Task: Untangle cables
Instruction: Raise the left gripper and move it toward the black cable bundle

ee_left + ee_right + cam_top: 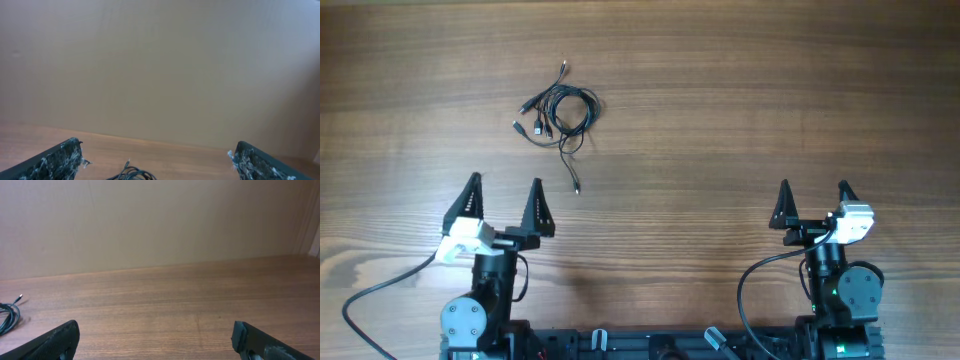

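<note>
the cables [558, 112] lie in a small tangled bundle on the desk [740, 90], in its left half and toward the far edge. the loops are piled on each other, with several plug ends poking out at the left and top of the bundle. one loose tail [571, 170] runs out of it toward the near edge and ends in a small plug.

the left tool [505, 181] sits by the near edge, left of the middle. its two fingers are spread wide with nothing between them, and the bundle lies farther in on the desk, well apart from it. its own camera shows only the top of the coil, low in the view between the fingers.

the right tool [814, 186] is by the near edge on the right side, also spread wide and holding nothing, far from the cables. its camera catches just a bit of coil and one plug at the left.
</note>
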Robot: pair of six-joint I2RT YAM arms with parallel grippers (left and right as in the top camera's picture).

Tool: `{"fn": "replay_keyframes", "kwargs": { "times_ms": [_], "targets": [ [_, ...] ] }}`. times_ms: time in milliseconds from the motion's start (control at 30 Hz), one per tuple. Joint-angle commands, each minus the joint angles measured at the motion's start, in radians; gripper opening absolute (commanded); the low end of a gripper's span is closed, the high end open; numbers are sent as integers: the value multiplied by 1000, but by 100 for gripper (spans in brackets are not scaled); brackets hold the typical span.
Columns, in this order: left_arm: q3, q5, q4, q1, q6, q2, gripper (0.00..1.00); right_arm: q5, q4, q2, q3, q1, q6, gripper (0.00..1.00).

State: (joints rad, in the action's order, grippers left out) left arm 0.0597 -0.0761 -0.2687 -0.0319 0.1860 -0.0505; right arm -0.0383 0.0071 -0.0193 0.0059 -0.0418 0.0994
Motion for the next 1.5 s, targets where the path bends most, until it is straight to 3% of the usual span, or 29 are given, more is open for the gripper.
{"fn": "replay_keyframes", "kwargs": {
  "times_ms": [0, 233, 500, 600, 800, 900, 1400, 1467],
  "targets": [
    [59, 10, 0, -3, 9, -82, 100, -12, 5, 9, -1, 6, -19, 100],
    [132, -23, 0, -3, 10, -264, 100, -12, 5, 9, -1, 6, -19, 100],
    [256, -206, 2, -2, 59, -560, 100, -12, 5, 9, -1, 6, -19, 100],
    [327, -235, 69, -2, 58, -658, 100, -12, 5, 9, -1, 6, -19, 100],
    [520, -499, 294, 116, 59, -809, 100, -12, 5, 9, -1, 6, -19, 100],
    [536, -637, 312, 183, 90, -872, 100, -12, 5, 9, -1, 6, -19, 100],
    [535, -633, 372, 211, 114, -987, 100, -12, 5, 9, -1, 6, -19, 100],
    [535, -629, 401, 211, 114, -1030, 88, -12, 5, 9, -1, 6, -19, 100]
  ]
}}
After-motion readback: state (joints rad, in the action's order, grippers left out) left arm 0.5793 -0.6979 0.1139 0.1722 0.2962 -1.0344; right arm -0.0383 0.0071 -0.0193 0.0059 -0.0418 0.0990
